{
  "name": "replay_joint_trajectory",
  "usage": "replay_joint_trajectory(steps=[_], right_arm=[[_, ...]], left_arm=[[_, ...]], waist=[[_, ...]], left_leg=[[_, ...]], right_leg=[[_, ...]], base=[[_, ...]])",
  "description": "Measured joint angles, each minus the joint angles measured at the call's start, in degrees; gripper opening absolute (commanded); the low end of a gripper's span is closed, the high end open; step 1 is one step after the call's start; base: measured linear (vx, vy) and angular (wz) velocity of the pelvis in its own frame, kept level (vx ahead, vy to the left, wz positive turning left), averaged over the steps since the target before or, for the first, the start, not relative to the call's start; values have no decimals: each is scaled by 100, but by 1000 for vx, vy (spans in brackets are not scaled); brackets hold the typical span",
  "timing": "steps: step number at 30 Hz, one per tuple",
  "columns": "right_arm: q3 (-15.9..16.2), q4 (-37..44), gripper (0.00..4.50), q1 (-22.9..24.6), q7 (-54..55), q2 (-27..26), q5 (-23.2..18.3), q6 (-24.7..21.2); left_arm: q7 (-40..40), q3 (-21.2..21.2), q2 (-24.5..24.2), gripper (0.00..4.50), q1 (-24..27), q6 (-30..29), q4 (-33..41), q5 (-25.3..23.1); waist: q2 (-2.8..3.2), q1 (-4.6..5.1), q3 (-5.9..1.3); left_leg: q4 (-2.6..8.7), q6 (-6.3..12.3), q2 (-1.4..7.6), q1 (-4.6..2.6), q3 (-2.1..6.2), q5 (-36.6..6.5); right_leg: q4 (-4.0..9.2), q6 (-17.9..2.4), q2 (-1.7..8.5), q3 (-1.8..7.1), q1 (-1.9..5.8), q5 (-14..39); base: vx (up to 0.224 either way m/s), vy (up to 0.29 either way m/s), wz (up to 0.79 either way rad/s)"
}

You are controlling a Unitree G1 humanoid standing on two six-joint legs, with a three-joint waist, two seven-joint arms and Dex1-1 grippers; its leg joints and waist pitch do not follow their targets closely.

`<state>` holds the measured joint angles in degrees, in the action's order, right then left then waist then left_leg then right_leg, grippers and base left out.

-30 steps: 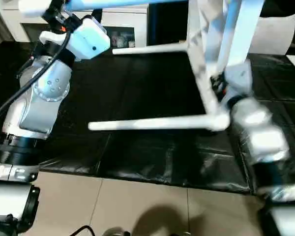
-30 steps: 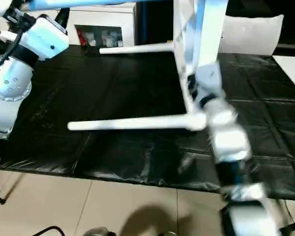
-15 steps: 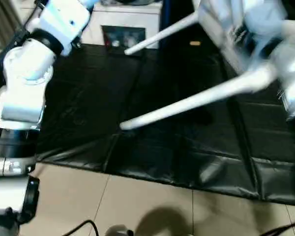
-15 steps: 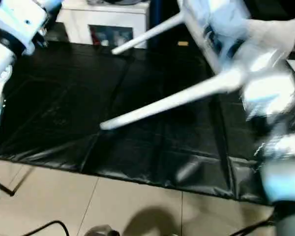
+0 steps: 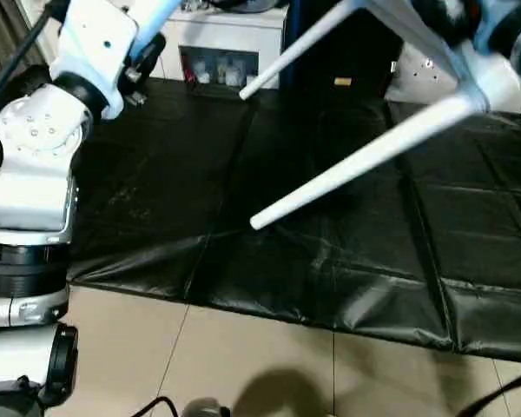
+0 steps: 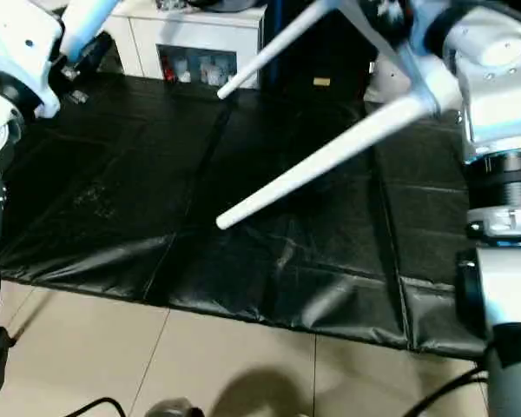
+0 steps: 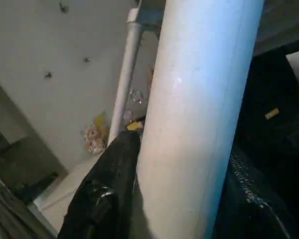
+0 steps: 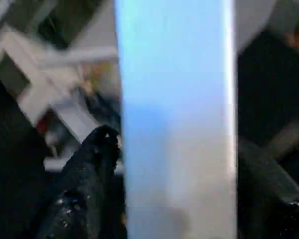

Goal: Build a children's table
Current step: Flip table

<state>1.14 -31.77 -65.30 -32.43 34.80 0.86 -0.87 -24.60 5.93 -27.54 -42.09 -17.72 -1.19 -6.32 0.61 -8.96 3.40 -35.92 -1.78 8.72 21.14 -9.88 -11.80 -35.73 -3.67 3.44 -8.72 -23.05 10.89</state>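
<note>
Table top (image 5: 417,17) runs off my head view at 12–1 o'clock, so I can't see the far legs or sockets. Right wrist view is blurred; white part (image 8: 174,119) between my fingers (image 8: 84,184) is the table's edge.

A black-covered work table (image 5: 347,278) stands on the tiled floor (image 5: 243,365).

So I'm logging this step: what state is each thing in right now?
Children's table: lifted off the black work table, tilted.
Legs: fitted in the top, free ends in the air.
Left gripper: closed around a leg.
Right gripper: around the table's white edge.
</note>
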Motion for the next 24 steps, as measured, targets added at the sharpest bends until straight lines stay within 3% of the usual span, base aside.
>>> replay_joint_trajectory(steps=[3,6,7,10,12,17,19,21,24], right_arm=[[-401,224,366,1,-54,-371,-537,486],[-767,387,394,0,-20,-615,-1024,621],[-933,407,394,0,-3,-673,-1239,603],[-1826,650,411,6,76,-845,-2229,405],[-2193,900,435,100,65,-823,-2681,245],[-2459,1454,450,1006,-7,-950,-3267,-57],[-2536,1899,450,1622,12,-1127,-3479,-213],[-2645,2212,450,2354,86,-1420,-3684,-354],[-2750,2216,450,2711,214,-1547,-3713,-448]], left_arm=[[-19,-18,-12,175,133,298,-16,-1],[-32,-72,37,169,194,505,-30,0],[-28,-60,65,169,230,570,-44,12],[-23,49,104,167,460,893,-160,147],[-33,99,125,164,607,1056,-262,239],[-130,155,315,155,1033,1509,-618,575],[-181,160,351,154,1231,1783,-754,722],[-278,206,368,154,1485,1999,-872,891],[-405,218,373,154,1660,2090,-1016,1015]], waist=[[-4,3,-1],[-15,-41,-5],[-14,-47,-6],[-12,-78,-8],[-20,-78,-17],[-38,-49,-36],[-47,-45,-43],[-42,-32,-43],[-18,-25,-36]], left_leg=[[2,1,1,-1,2,0],[0,4,1,2,3,2],[0,4,1,1,2,1],[1,16,1,3,1,1],[3,25,1,0,2,4],[11,4,6,-19,2,5],[18,3,21,-34,2,11],[28,3,21,-111,0,6],[50,3,21,-105,1,8]], right_leg=[[0,0,0,-1,0,0],[2,-1,0,1,8,-1],[3,-2,0,2,13,-1],[10,0,0,3,19,0],[11,0,0,3,23,0],[41,6,-3,-7,50,-30],[70,10,-7,-22,79,-35],[97,17,-6,-27,157,-35],[160,46,-6,-33,178,-56]], base=[[0,0,0],[0,0,0],[0,0,0],[0,0,0],[0,0,0],[0,0,0],[0,0,0],[0,0,0],[0,0,0]])
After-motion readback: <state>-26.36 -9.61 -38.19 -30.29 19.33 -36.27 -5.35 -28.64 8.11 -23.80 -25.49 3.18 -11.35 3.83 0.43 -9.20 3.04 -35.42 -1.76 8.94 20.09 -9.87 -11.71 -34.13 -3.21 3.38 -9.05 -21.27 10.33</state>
